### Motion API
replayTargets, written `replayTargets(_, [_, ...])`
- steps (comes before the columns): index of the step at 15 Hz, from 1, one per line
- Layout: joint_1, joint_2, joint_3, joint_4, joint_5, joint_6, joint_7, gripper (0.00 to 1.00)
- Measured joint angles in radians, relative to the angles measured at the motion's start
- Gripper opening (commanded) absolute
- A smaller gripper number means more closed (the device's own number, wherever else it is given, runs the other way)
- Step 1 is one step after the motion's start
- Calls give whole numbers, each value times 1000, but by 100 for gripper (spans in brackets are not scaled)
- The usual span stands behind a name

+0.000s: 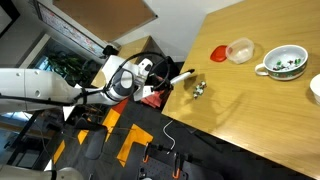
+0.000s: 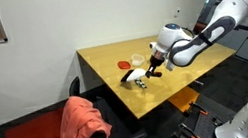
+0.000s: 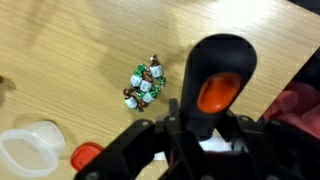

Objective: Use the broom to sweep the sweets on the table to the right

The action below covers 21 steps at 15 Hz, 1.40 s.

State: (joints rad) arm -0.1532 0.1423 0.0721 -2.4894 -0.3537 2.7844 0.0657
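Just beside the sweets point(image 3: 145, 86), huddled in one small cluster on the table point(image 3: 80, 45), the broom point(image 3: 220, 75) loomed near the wrist camera. It was a blurred dark shape with an orange patch, and its bristles were hidden. The gripper point(image 3: 205, 138) had its jaws closed on the broom, though the contact itself lay in shadow. Farther from the sweets, a clear cup point(image 3: 28, 150) sat at the frame edge and a red lid point(image 3: 86, 156) was partly hidden by the gripper. Whether the broom touched the sweets could not be told.
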Motion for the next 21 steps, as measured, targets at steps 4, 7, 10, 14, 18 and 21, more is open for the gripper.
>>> replayTargets(4, [-82,1,98,19,86,-50,-230,37])
replayTargets(7, [-87,2,102,20,86,-51,-240,12])
replayTargets(10, [-49,5,62,19,101,-51,-255,12])
replayTargets(14, [-60,11,60,23,254,-54,-536,12])
replayTargets(18, [-121,11,77,64,325,-138,-849,12])
replayTargets(21, [-111,11,14,118,329,-256,-1023,12])
